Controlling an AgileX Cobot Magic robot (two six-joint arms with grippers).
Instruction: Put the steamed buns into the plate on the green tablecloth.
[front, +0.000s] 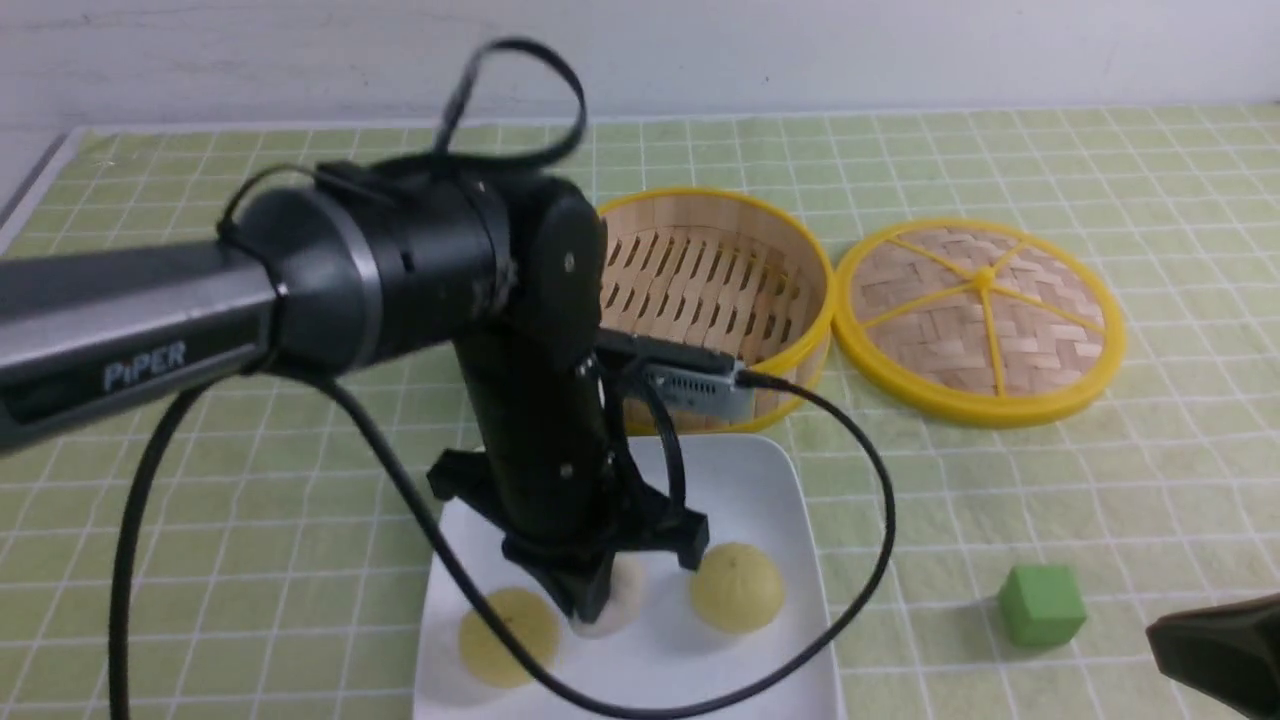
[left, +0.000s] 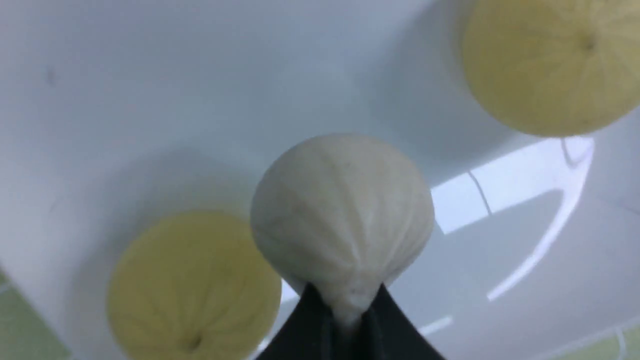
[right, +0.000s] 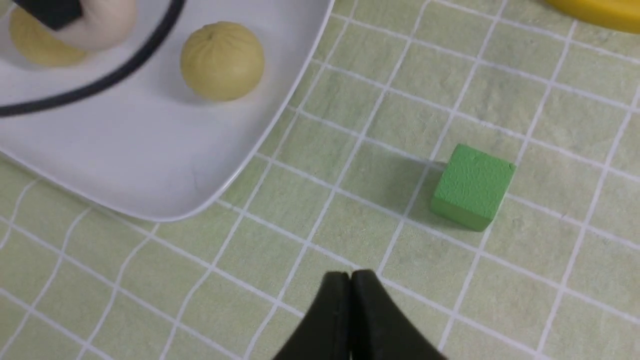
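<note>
Off-white bun: (front: 619, 598) within the outline of the plate, between the two yellow ones, its gathered top pinched by the left gripper; whether its underside touches the plate cannot be told.
Left-hand yellow bun: (front: 508, 637) on the plate, toward the robot's left, partly crossed by a black cable (front: 385, 450) in the front view.
Right-hand yellow bun: (front: 738, 587) on the plate, toward the robot's right, dome upward, apart from the left-hand one.
Left gripper: (front: 590, 612) pointing down over the plate, jaws clenched on the off-white bun's top, the fingertips close together around it.
Plate: (front: 700, 665) white, with rounded corners and a raised rim, lying on the green tablecloth (front: 930, 500); glossy reflections show in the left wrist view.
Steamer basket: (front: 705, 202) round, yellow-rimmed, with a slatted floor, just beyond the plate and partly hidden by the left arm (front: 380, 260).
Woven lid: (front: 940, 330) beside the basket on the robot's right, its yellow spokes meeting at a small knob.
Green cube: (front: 1042, 605) on the cloth, to the right of the plate and well apart from it.
Right gripper: (right: 350, 275) above the cloth, jaws closed with the fingertips together, near the cube, holding nothing.
Wall: (front: 700, 50) pale, behind the table.
</note>
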